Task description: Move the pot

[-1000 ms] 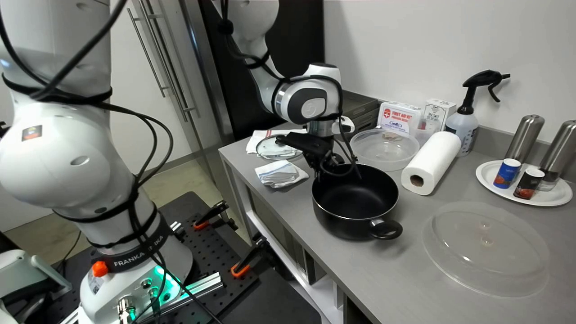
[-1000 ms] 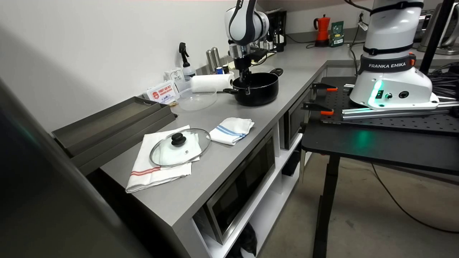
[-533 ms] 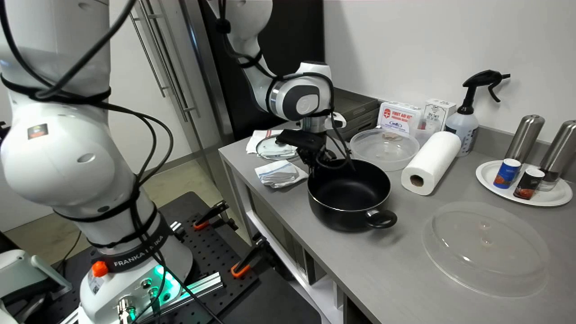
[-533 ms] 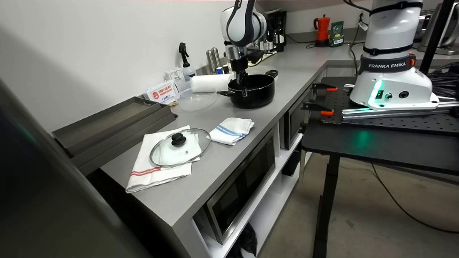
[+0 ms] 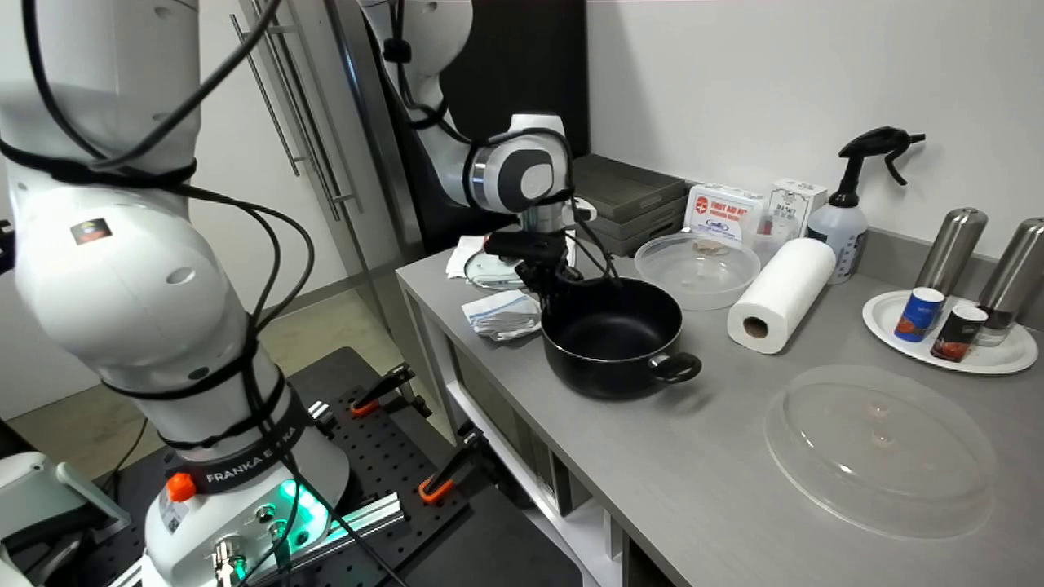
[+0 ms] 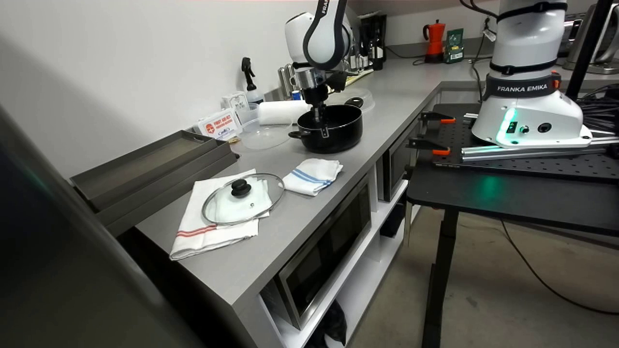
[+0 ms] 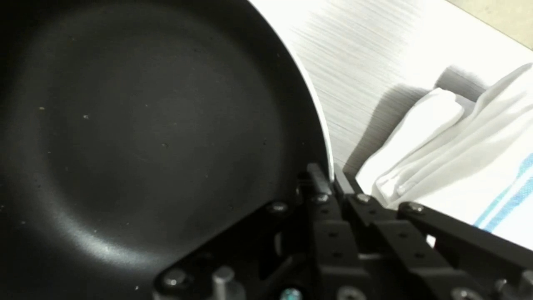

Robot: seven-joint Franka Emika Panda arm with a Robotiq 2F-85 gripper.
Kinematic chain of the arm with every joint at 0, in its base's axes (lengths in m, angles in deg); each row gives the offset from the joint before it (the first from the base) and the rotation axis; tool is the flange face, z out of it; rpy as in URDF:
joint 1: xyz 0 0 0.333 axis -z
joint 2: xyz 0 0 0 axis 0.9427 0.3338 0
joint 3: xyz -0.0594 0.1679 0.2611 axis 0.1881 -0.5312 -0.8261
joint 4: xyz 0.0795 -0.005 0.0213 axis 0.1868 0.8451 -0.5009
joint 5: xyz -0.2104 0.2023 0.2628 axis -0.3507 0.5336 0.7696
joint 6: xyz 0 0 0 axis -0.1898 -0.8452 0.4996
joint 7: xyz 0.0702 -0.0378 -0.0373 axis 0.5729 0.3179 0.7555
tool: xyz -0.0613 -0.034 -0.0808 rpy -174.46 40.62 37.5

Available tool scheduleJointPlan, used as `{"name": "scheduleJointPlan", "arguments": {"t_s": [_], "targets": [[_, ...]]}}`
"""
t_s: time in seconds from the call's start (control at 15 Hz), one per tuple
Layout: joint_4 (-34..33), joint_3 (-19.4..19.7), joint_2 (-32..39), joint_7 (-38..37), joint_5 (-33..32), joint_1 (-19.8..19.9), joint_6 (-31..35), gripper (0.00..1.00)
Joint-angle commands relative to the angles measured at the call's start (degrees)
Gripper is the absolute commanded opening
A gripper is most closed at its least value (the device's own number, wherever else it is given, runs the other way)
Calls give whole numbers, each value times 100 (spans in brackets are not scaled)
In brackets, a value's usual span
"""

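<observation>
Pot: wide, shallow, round, black, pale-rimmed pot [image 5: 612,363] with two small black side handles. Was mouth up, near the front edge of the grey flat-topped desk [image 5: 718,473], that edge facing the white metal-and-plastic robot base [image 6: 532,116].

Gripper: black two-jawed gripper [image 7: 332,177], pointed downward. Pinched the pot's rim, one jaw inside, one outside, on the side facing the white folded cloth with blue stripes [image 6: 314,177].

Blue-striped cloth: lay between pot and the desk's front corner.

White cloth with red stripes [image 6: 208,239]: lay at the short end edge; upon it, a round glass lid with black knob [image 6: 229,208].

Stacked grey rectangular trays [image 6: 154,164]: along the wall edge, at the back corner.

White first-aid box with red lettering [image 5: 722,210]: wall edge, beside the trays.

White cylindrical paper-towel roll [image 5: 787,289]: on its side, between pot and wall edge; transparent round plastic bowl [image 5: 697,277] just beside it.

Clear domed plastic lid [image 5: 864,481]: farther from the end edge than the pot.
</observation>
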Motion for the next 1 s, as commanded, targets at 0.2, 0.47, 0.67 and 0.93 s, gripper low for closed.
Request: {"name": "scheduleJointPlan", "arguments": {"t_s": [0.2, 0.47, 0.67, 0.93], "targets": [[-303, 256, 138, -584, -791, -708, -30, 1], [-638, 335, 327, -865, -1152, -1092, -156, 1], [-872, 286, 456, -916, -1216, -1252, -255, 1], [-1159, 162, 584, -827, -1130, -1339, -390, 1]]}}
